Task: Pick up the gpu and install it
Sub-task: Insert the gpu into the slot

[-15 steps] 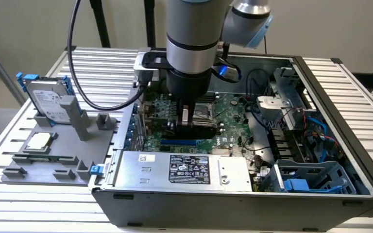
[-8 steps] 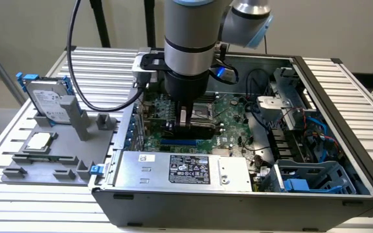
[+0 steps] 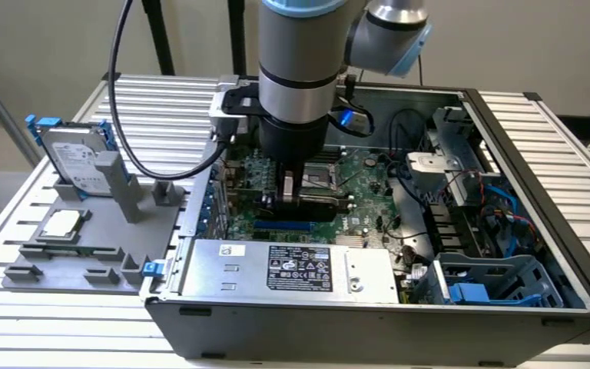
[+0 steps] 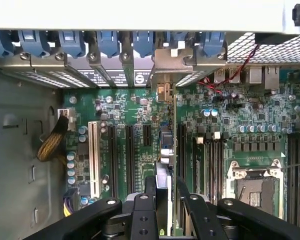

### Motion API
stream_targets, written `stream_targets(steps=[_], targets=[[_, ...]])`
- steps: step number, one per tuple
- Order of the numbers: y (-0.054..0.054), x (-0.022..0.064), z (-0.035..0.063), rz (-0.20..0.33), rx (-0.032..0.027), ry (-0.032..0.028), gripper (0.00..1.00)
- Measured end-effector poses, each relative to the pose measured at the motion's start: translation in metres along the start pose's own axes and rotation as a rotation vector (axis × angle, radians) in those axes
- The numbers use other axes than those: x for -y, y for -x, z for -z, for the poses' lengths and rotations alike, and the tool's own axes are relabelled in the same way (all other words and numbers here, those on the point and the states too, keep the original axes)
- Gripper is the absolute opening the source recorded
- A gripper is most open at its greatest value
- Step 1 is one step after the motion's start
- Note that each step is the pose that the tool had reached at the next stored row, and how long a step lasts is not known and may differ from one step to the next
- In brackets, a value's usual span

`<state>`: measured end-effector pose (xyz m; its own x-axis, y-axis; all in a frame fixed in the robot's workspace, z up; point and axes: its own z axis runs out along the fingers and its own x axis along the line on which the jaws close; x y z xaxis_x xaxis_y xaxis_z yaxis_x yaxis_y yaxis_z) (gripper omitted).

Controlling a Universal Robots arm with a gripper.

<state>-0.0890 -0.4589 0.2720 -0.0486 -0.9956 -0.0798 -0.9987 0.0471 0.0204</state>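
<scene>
Gpu (image 4: 166, 135) edge-on, upright in pincer (image 4: 165, 200)

One computer case (image 3: 541, 231) sits open on the counter (image 3: 59, 323). Beside the case, a grey holder (image 3: 101, 254) carries one hard drive (image 3: 77, 161) and one CPU chip (image 3: 61, 224). One GPU (image 4: 166, 135) stands inside the case.
</scene>
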Motion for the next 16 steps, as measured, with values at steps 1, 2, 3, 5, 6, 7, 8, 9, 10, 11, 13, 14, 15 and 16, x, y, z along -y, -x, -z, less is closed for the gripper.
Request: stream_targets(steps=[1, 2, 3, 5, 6, 7, 8, 9, 10, 11, 13, 14, 15, 16], targets=[[0.0001, 0.0, -0.0005, 0.0, -0.0002, 0.0004, 0.0], [0.0001, -0.0001, -0.0005, 0.0, -0.0004, 0.0005, 0.0], [0.0001, -0.0001, -0.0005, 0.0, -0.0003, 0.0005, 0.0], [0.0001, -0.0001, -0.0006, 0.0, -0.0002, 0.0004, 0.0], [0.0001, -0.0001, -0.0007, 0.0, -0.0002, 0.0004, 0.0], [0.0, -0.0001, -0.0013, 0.0, 0.0003, 0.0002, 0.0], [0.0, -0.0002, -0.0018, 0.0, 0.0002, 0.0008, 0.0], [0.0, -0.0002, -0.0023, 0.0, -0.0002, 0.0033, 0.0], [0.0, -0.0002, -0.0027, -0.001, -0.0008, 0.0068, 0.0], [0.0001, -0.0002, -0.0031, -0.001, -0.0012, 0.012, 0.0], [0.0001, -0.0002, -0.0041, -0.002, -0.003, 0.0227, 0.0], [0.0001, -0.0002, -0.0043, -0.002, -0.0043, 0.0229, 0.0], [0.0001, -0.0001, -0.0044, -0.002, -0.0061, 0.0228, 0.0], [0.0001, -0.0002, -0.0044, -0.002, -0.0073, 0.0228, 0.0]])
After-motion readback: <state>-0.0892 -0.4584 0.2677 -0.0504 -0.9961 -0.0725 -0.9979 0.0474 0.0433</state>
